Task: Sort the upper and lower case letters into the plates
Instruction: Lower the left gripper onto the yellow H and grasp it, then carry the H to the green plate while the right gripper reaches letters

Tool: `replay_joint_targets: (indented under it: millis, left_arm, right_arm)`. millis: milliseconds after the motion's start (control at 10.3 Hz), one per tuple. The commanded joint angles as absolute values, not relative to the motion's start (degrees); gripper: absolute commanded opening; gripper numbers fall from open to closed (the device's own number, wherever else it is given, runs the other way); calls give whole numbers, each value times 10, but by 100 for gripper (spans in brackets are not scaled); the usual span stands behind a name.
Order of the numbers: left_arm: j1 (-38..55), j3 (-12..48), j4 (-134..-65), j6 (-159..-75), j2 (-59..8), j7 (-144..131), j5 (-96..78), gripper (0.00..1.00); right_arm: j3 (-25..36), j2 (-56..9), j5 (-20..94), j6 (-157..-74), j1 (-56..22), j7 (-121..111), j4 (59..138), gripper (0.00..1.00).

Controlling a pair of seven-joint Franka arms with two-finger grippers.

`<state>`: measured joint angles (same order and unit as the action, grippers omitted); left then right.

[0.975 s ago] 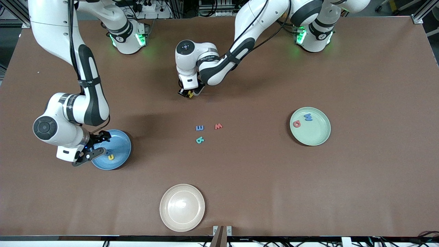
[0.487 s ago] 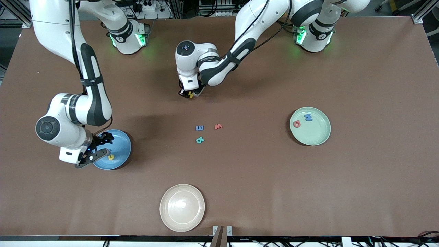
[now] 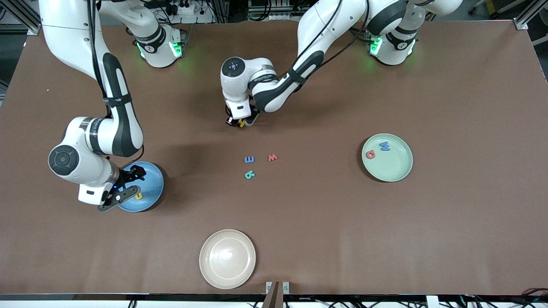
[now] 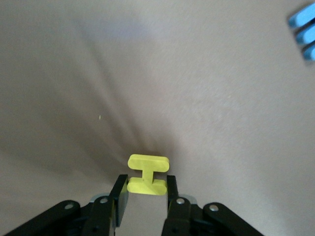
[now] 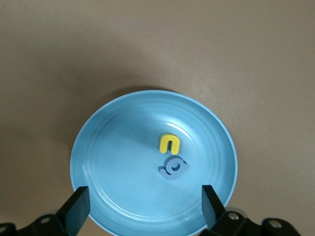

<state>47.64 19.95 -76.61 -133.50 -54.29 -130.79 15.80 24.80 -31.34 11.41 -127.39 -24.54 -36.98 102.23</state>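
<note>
Brown matting is covering the whole table (image 3: 449, 239) I am working over. My left gripper (image 3: 241, 123) is hanging over bare mat near the middle of the table, its fingers (image 4: 119, 195) pinching a small yellow H-shaped toy letter (image 4: 147, 174) by its lower bar; in the left wrist view the letter is standing upright between the pads. My right gripper (image 3: 124, 186) is hovering over the sky-blue round plate (image 3: 152, 188) toward the right arm's end of the table, fingers (image 5: 76, 210) spread wide with nothing between them. Inside that plate a yellow arch-shaped letter (image 5: 169, 143) and a greyish-blue ring-shaped letter (image 5: 173, 167) are lying just beside each other. Three letters are resting on the mat near the table's middle: a blue E-shaped one (image 3: 249, 159), a red W-shaped one (image 3: 272, 157) beside it, and a teal one (image 3: 249, 174) nearer the front camera. Toward the left arm's end, the pale mint-green round plate (image 3: 398, 169) is holding a red round letter (image 3: 370, 155) and a blue W-shaped letter (image 3: 385, 146). A cream-beige round plate (image 3: 227, 259) is sitting closest to the front camera.
</note>
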Motion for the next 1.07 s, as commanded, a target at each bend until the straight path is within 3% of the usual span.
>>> replay_joint_targets:
  millis: [0, 292, 682, 975]
  left_arm:
    - [468, 204, -771, -1303, -519, -1268, 123, 21]
    - [434, 218, -776, -1259, -502, -1221, 121, 21]
    - [347, 233, -822, -1140, -440, -1103, 120, 21]
    - [183, 304, -946, -1119, -336, -967, 120, 21]
  right_arm:
    - [238, -316, 147, -1267, -250, -369, 1013, 100]
    - [218, -316, 149, -1267, -257, -326, 1013, 100]
    - [205, -316, 149, -1266, -271, -308, 1013, 100]
    - [200, -316, 149, -1258, -315, -250, 1013, 100]
